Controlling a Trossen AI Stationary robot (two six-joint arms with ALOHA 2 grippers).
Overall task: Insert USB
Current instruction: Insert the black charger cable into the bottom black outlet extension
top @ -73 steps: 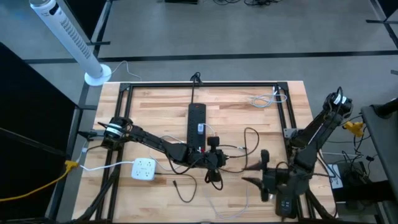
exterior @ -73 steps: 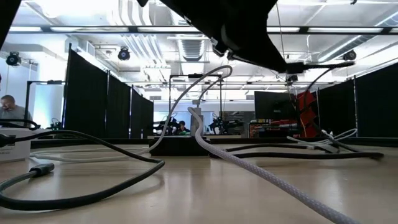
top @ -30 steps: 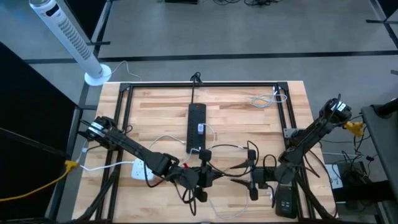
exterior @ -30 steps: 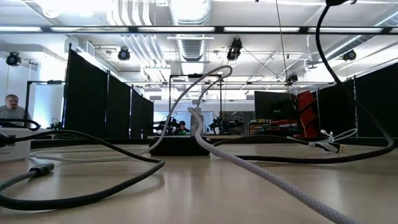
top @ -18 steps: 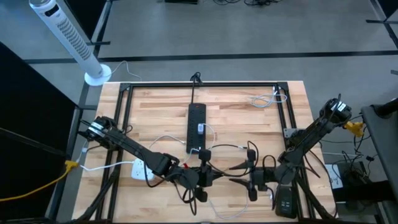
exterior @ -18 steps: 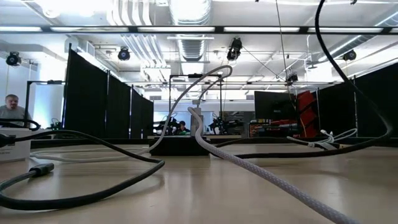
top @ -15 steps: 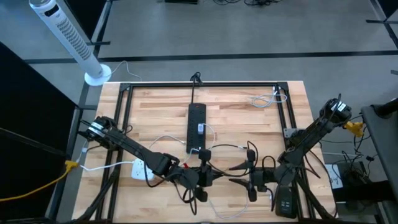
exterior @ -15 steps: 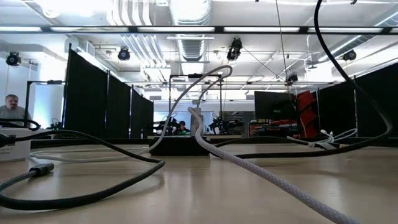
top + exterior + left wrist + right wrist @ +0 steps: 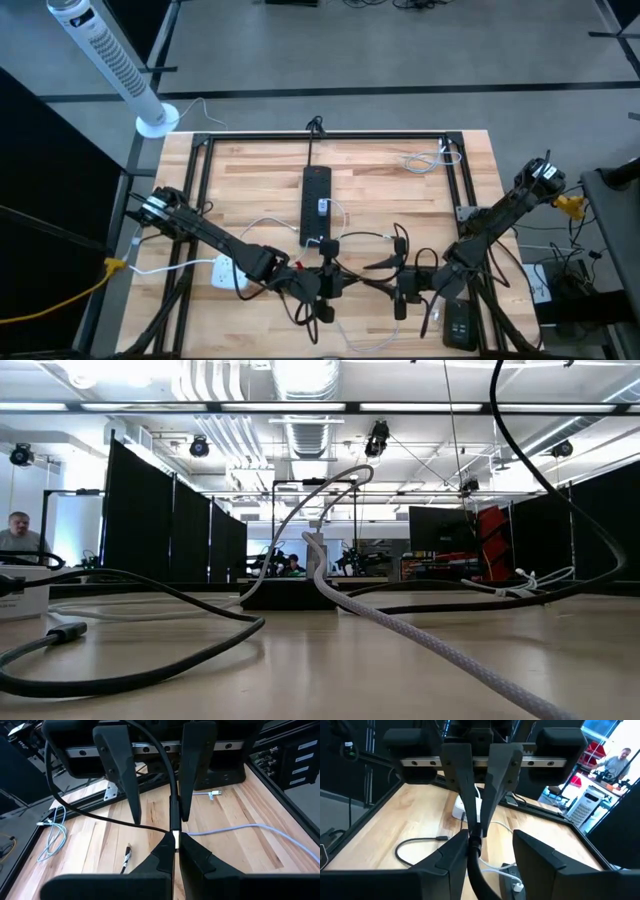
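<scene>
My left gripper (image 9: 348, 280) hovers over the table's near middle, shut on the plug end (image 9: 175, 836) of a black cable (image 9: 173, 805). My right gripper (image 9: 368, 276) faces it from the right, open. Its fingers (image 9: 125, 780) stand on either side of the cable (image 9: 472, 865), which runs out past my left fingertips. In the right wrist view the cable lies close to one finger (image 9: 451, 857); I cannot tell if they touch. A loop of the cable (image 9: 590, 510) hangs in the air and comes down onto the table. My left gripper pinches the cable's plug end (image 9: 175, 838) between its two fingertips (image 9: 476, 822). The fingers come nearly level from the table's left and lie along the cable. The plug end is lifted clear of the table, and the cable leads on between my right gripper's fingers.
A black power strip (image 9: 316, 205) lies at mid table, and a white charger block (image 9: 232, 270) near the left arm. A pale braided cable (image 9: 430, 645) and other dark cables (image 9: 120, 585) trail across the wood. A coiled light cable (image 9: 425, 160) lies at the far right.
My right gripper has edged toward the table's left, closer to my left gripper. The hanging loop of black cable has swung with it. My left gripper has moved up, holding the plug end.
</scene>
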